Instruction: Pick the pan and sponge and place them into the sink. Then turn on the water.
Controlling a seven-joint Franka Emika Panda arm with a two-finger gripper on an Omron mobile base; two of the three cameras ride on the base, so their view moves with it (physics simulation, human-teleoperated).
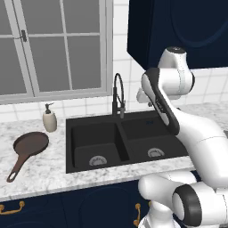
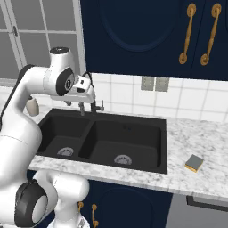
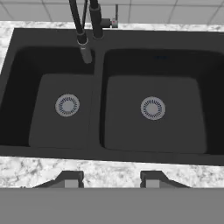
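Black sink (image 1: 127,122) lies under the open, empty end effector (image 3: 111,178) (pan (image 1: 30,144) left of it, sponge (image 2: 194,163) right).

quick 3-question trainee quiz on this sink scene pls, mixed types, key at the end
1. True or false: the pan already lies in a basin of the sink.
2. Multiple choice: the sponge lies A) in the left basin, B) on the counter to the right of the sink, C) beside the soap dispenser.
3. Fill in: the gripper hangs over the sink with its jaws ____ and nothing between them.

Key: 1 false, it lies on the counter left of the sink. 2 B. 3 open.
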